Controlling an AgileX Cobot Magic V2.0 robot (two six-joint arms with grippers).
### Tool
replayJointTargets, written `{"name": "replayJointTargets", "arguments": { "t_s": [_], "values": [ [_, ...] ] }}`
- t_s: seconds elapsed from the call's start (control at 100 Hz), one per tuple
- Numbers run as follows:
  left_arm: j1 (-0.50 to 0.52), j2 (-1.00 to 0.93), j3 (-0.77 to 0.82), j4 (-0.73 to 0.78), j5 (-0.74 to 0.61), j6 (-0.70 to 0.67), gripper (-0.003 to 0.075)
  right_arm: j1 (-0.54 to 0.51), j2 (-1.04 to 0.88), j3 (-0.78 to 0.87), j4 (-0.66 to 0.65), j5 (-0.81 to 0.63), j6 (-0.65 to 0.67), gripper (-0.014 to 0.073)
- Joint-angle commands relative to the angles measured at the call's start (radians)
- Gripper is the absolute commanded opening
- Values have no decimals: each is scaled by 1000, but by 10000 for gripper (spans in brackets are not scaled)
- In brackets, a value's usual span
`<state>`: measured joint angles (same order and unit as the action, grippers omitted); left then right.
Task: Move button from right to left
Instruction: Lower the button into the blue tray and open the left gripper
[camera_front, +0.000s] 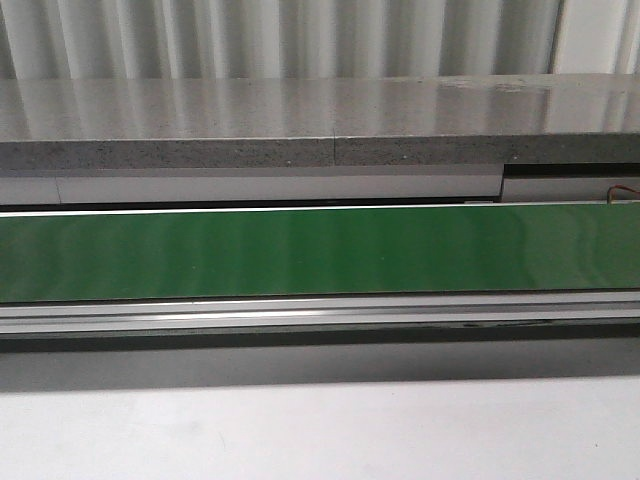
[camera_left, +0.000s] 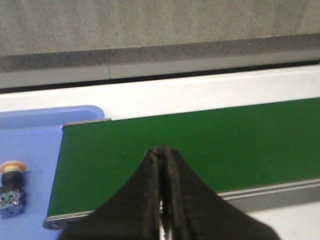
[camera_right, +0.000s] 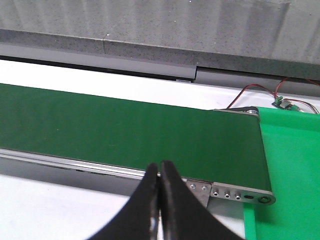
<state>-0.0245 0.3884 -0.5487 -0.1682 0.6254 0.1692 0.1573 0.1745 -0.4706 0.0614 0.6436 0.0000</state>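
I see the green conveyor belt (camera_front: 320, 252) spanning the front view, a blue tray (camera_left: 30, 150) at its left end holding the button (camera_left: 11, 187). My left gripper (camera_left: 161, 155) and right gripper (camera_right: 160, 167) hover pressed together, empty.

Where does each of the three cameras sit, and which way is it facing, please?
Front view: looks forward over the green conveyor belt to a grey counter; no arm shows.
Left wrist view: above the belt's left end, over the shut left gripper; the button lies on a blue tray.
Right wrist view: above the belt's right end, over the shut right gripper; a green tray adjoins.
All share the belt.
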Motion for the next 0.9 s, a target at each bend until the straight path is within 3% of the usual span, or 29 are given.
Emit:
{"name": "replayJointTargets", "arguments": {
  "t_s": [0.0,0.21,0.58,0.77,0.89],
  "values": [
    [-6,-55,1,-27,-104,-9,-20,2,14,-21,-2,-84,-9,-66],
    [-6,-226,80,-15,-113,-11,-20,2,14,-21,-2,-84,-9,-66],
    [-6,-403,244,7,-256,-11,-20,2,14,-21,-2,-84,-9,-66],
    [-6,-416,355,21,-425,-11,-20,2,14,-21,-2,-84,-9,-66],
    [-2,-416,432,205,-532,-197,-21,2,14,-21,-2,-84,-9,-66]
  ]
}}
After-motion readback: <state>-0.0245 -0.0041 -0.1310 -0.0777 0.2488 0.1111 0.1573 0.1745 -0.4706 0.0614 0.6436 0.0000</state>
